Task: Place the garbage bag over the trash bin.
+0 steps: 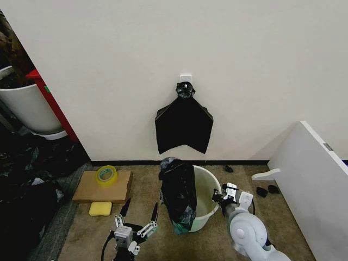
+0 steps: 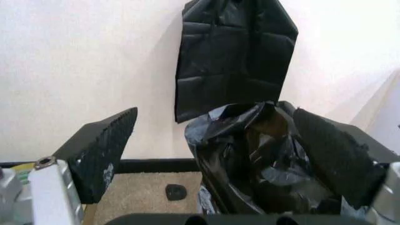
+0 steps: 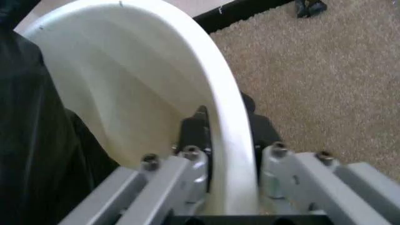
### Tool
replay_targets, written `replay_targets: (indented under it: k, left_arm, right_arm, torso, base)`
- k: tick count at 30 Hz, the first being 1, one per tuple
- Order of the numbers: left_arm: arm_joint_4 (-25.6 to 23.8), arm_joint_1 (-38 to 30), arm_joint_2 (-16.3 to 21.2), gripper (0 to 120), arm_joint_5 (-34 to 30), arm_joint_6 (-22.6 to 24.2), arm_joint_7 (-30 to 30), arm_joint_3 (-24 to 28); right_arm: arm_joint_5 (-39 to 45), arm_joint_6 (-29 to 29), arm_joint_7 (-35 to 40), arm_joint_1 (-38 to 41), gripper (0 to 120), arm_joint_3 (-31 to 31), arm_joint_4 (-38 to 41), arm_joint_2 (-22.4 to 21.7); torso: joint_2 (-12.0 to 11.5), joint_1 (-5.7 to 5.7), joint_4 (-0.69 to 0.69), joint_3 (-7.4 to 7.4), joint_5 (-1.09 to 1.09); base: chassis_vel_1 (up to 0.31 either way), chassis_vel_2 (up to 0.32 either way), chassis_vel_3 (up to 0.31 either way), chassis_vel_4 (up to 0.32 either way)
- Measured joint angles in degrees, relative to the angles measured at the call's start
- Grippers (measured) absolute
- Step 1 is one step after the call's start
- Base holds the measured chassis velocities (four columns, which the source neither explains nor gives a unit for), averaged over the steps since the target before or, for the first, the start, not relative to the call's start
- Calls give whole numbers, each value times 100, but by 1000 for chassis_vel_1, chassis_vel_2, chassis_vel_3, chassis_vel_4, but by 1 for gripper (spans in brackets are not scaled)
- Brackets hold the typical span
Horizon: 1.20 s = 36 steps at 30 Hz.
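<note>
The cream-white trash bin stands on the carpet near the wall. The glossy black garbage bag is draped over the bin's left side, bunched up above the rim and hanging down its outside. My left gripper is open just left of the bag, fingers pointing toward the wall. In the left wrist view the garbage bag sits beyond the wide-spread left gripper. My right gripper is opening at the bin's right rim. The right wrist view shows the right gripper with one finger inside the trash bin and one outside.
A flat black bundle of bags hangs from a wall hook behind the bin. A cardboard box carrying a yellow tape roll and a yellow sponge lie left. A white panel leans at right. A large white tub stands far left.
</note>
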Motion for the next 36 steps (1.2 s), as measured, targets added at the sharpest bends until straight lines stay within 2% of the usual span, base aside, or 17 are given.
replay_targets:
  k: [3,4,7,8,9,11,12,13,15,18,20,23,29,34,36]
  left_arm:
    - [-19,16,-10,98,19,-6,0,5]
    - [-19,16,-10,98,19,-6,0,5]
    - [-37,27,-11,98,34,-7,0,7]
    - [-37,27,-11,98,34,-7,0,7]
    - [-38,29,-12,98,40,-8,0,8]
    - [-52,42,-29,98,61,-12,-2,5]
    - [-52,42,-29,98,61,-12,-2,5]
    - [-54,43,-41,98,66,-13,-6,5]
    - [-52,41,-56,98,104,-13,-35,25]
    - [-16,23,-62,98,158,-8,-90,47]
    - [25,-5,-68,98,191,38,-143,66]
    - [31,-29,-65,98,201,108,-170,78]
    - [37,-74,-57,98,220,248,-230,85]
    - [64,-138,-63,98,276,367,-309,94]
    - [71,-173,-74,98,282,417,-331,100]
  right_arm:
    - [-312,51,-101,-177,30,53,163,-24]
    - [-312,51,-101,-177,30,53,163,-24]
    - [-865,86,-155,-344,45,139,375,-69]
    - [-865,86,-155,-344,45,139,375,-69]
    - [-1079,86,-155,-392,46,171,428,-84]
    - [-1996,162,-158,-612,58,336,735,-133]
    - [-1996,162,-158,-612,58,336,735,-133]
    - [-2228,185,-172,-708,63,439,961,-171]
    - [-2309,120,-240,-830,73,597,1478,-313]
    - [-2205,28,-504,-911,80,619,1847,-440]
    - [-2154,-184,-986,-968,92,385,2257,-563]
    - [-2126,-451,-1220,-835,98,62,2335,-607]
    - [-2127,-853,-1390,-301,100,-441,2047,-746]
    - [-2195,-1175,-1199,274,98,-983,1626,-775]
    - [-2214,-1351,-1062,499,88,-1209,1421,-687]
  torso:
    - [0,0,0,0,0]
    - [0,0,0,0,0]
    - [0,0,0,0,0]
    - [0,0,0,0,0]
    - [0,0,0,0,0]
    - [0,0,-1,0,0]
    - [0,0,-1,0,0]
    - [0,0,-1,0,1]
    - [0,0,-1,0,-1]
    - [0,0,0,0,-1]
    - [0,0,-1,0,-1]
    - [0,0,-1,0,-1]
    - [0,0,0,1,0]
    - [0,1,0,1,-1]
    - [0,1,0,1,0]
  base:
    - [0,0,0,0]
    - [0,0,0,0]
    - [0,0,0,0]
    - [0,0,0,0]
    - [0,0,0,0]
    - [0,0,0,0]
    - [0,0,0,0]
    - [0,0,0,0]
    - [0,0,0,0]
    - [0,0,0,0]
    - [0,0,0,0]
    - [0,0,0,0]
    - [0,0,0,0]
    - [0,0,0,0]
    - [0,0,0,0]
